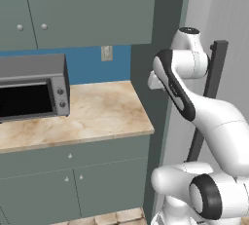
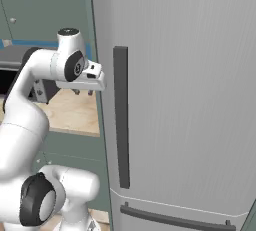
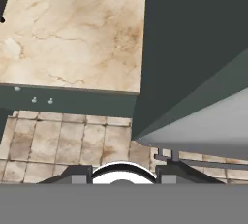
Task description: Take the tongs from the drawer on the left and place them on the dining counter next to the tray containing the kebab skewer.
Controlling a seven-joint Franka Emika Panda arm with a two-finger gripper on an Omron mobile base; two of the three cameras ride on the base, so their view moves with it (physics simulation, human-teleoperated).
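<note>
The drawer (image 1: 73, 156) lies closed, low and left of the pincer (image 2: 82, 92). The pincer's jaws are parted; nothing seems held.

Object count, kitchen corner

One toaster oven (image 1: 31, 86) with two round dials, on one beige counter (image 1: 92, 117). One wall outlet (image 1: 106, 52) on the blue backsplash. Two upper cabinet doors, one knob each (image 1: 44, 26). Below the counter: one drawer (image 1: 73, 157) with one knob, two lower doors with one knob each. One grey fridge (image 2: 190, 85) at right, two dark handles.
</note>
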